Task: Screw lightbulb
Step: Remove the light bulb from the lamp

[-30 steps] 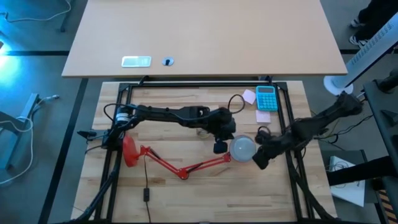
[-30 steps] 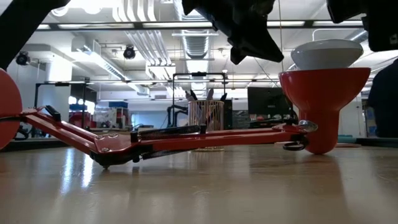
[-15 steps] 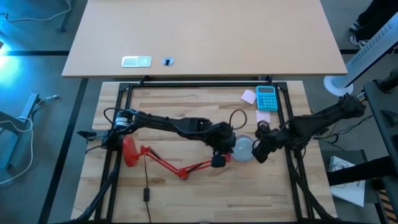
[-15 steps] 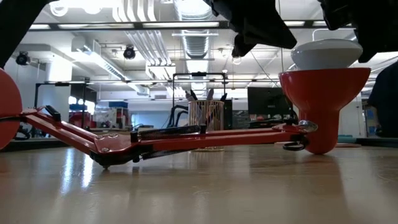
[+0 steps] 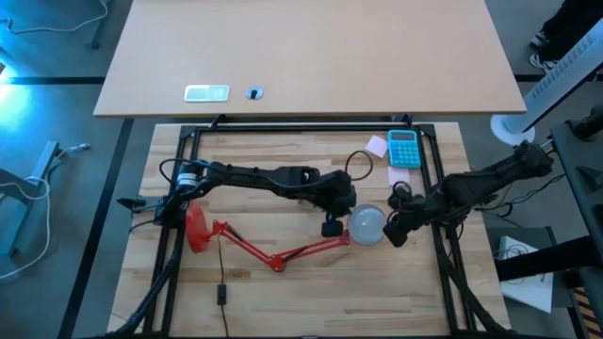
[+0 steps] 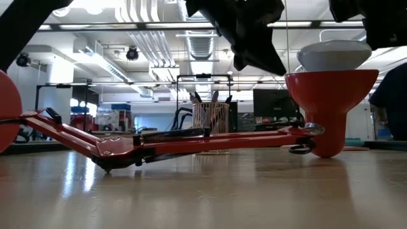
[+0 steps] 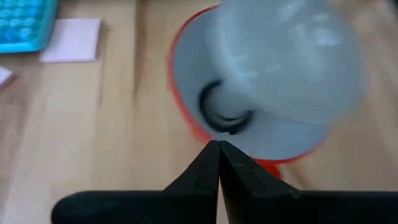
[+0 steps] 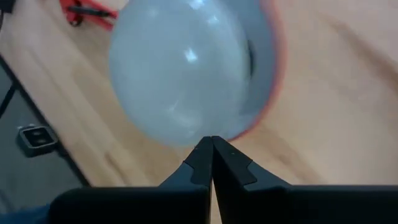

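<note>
Atop red shade [image 6: 331,95], white domed lightbulb [image 6: 334,55]

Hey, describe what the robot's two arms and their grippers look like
Both arms are dark, nearly black, jointed links with black cables trailing near their bases. The left gripper ends in two slim, matte black fingers tapering to a narrow wedge tip; the right gripper looks the same. No markings are readable.

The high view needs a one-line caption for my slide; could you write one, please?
Lightbulb resting in the red desk lamp's upturned shade, flanked by the shut left gripper and shut right gripper.
</note>
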`<state>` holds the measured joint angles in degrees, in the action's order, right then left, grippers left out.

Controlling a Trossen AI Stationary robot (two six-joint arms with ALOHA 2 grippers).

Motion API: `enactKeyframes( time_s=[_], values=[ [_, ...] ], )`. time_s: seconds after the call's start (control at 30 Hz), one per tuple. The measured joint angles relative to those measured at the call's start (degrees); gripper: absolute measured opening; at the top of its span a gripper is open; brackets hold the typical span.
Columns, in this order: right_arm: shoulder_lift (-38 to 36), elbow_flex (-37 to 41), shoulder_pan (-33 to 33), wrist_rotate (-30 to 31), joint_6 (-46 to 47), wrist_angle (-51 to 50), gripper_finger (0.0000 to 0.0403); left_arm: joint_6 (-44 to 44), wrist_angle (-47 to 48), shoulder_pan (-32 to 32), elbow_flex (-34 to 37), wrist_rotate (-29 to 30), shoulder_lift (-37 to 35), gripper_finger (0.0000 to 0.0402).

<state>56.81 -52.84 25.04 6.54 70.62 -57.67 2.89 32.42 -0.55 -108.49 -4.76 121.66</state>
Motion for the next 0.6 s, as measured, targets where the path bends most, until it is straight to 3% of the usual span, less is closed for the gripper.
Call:
enactKeyframes(
  time_s=[0.27, 0.6],
  values=[
    [5.61, -0.09, 0.54, -4.01, 4.47, 1.49, 0.0, 1.48, -3.48, -0.2, 0.02, 1.67, 0.79, 0.0],
    [1.81, -0.24, -2.74, -1.23, 2.25, -2.16, 0.0, -0.17, -4.07, -4.93, 0.02, 1.25, 0.79, 0.0]
  ],
)
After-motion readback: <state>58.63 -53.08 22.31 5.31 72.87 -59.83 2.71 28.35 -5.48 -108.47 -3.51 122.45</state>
